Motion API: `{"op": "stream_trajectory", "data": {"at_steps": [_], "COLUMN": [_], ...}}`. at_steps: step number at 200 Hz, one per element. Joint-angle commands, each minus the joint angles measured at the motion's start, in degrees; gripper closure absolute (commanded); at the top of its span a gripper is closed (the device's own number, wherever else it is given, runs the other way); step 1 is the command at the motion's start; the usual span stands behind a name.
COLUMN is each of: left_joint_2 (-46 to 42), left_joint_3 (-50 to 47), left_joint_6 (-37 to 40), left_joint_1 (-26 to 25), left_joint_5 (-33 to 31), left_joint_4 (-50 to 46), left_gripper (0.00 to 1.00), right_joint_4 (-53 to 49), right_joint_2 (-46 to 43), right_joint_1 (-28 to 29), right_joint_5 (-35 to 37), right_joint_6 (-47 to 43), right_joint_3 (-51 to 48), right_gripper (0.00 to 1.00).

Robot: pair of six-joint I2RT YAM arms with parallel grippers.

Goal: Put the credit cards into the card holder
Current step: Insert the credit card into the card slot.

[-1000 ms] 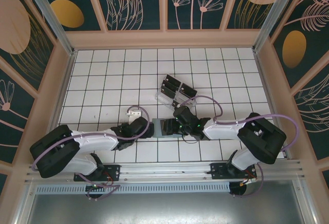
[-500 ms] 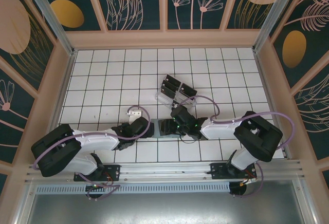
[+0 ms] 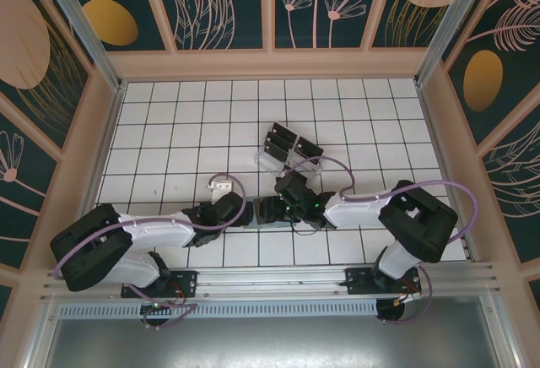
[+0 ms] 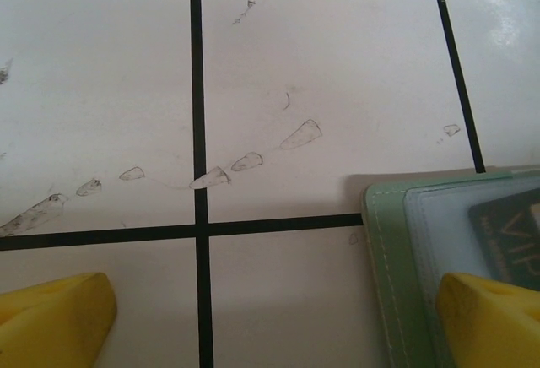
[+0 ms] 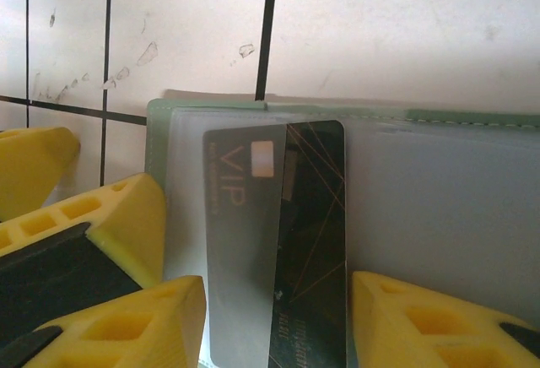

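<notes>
A flat sage-green card holder point(image 3: 268, 209) with cloudy clear sleeves lies open on the white tiled counter point(image 3: 169, 132). Over the holder's right part the right gripper point(image 5: 277, 288) is half closed, its yellow fingers point(image 5: 160, 322) set against the two long edges of a thin black rectangular credit card point(image 5: 316, 233) lettered VIP, which it holds flat on the holder. The lettered half of that card looks grey under a sleeve, while the other half lies bare and dark on top. At the holder's left end the left gripper point(image 4: 270, 292) hangs low with its jaws spread wide and nothing between them. One of its yellow fingertips point(image 4: 489, 317) overlaps the holder's stitched corner, and the other is well off over bare tile. Grey scuff marks point(image 4: 228, 174) trail across the tiles just beside that corner. Beyond the holder, towards the far wall, more black credit cards point(image 3: 283, 142) stand in a small clear plastic tray point(image 3: 268, 162), near the holder but apart from it.
</notes>
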Motion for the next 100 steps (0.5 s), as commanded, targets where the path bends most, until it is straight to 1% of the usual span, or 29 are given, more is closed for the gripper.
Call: {"op": "stream_trajectory", "data": {"at_steps": [1,25,57,100], "left_joint_2": [-1.1,-2.8,-2.0,-0.4], "left_joint_3": [-1.1,0.5,2.7,3.5], "left_joint_6": [-0.5,0.0,0.8,1.2], "left_joint_1": [0.5,0.4,0.4,0.5], "left_joint_5": [0.6,0.0,-0.3,-0.6], "left_joint_4": [-4.0,-8.2,-12.9,-12.3], "left_gripper": [0.02,0.01,0.01,0.01], "right_joint_4": [-4.0,-5.7,-6.1,-5.1], "right_joint_2": [-2.9,-4.1,-3.9,-2.8], "right_joint_1": [0.1,0.0,0.1,0.1], "right_joint_5": [2.6,3.3,2.9,2.2], "right_joint_6": [-1.4,-2.1,-2.5,-2.9], "right_joint_3": [1.1,1.5,1.8,1.9], "right_gripper": [0.51,0.51,0.53,0.55]}}
